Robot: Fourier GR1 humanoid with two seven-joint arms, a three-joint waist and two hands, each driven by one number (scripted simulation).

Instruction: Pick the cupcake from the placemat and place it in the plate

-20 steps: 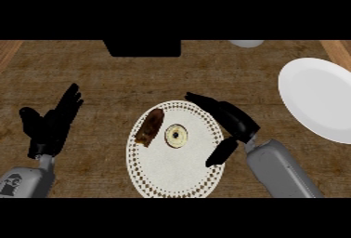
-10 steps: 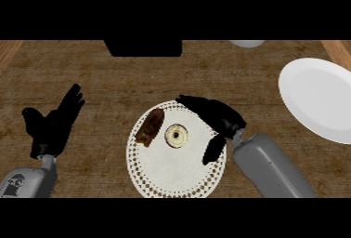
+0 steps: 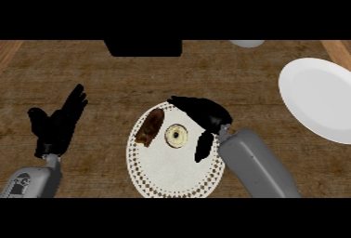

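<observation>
- The cupcake [image 3: 162, 130], a small round cake with a pale yellow top, stands upright on the white round lace-edged placemat [image 3: 171, 179], in the mat's upper half.
- It is round from above: the dark brown thing at the left is a separate item, and the yellow disc with a small dark centre sits at the right, turned up toward the viewer.
- The brown item itself is elongated from upper right to lower left.
- The black right hand [image 3: 203, 114] hovers over the upper right part of the placemat, just beside the cupcake. Its fingers reach up and to the left, arching over the cake's top edge, while the thumb hangs down along the right of the yellow disc.
- The fingers are spread and not wrapped round the cake; whether any of them touches it cannot be told.
- The grey right forearm [image 3: 257, 162] rises from the lower right and slants up and left to the wrist.
- The black left hand [image 3: 58, 123] rests at the left, well apart from the mat, fingers straight and pointing up, holding nothing.
- The white round plate [image 3: 319, 100] lies at the right edge on the brown wooden counter [image 3: 109, 79], well apart from the cupcake.
</observation>
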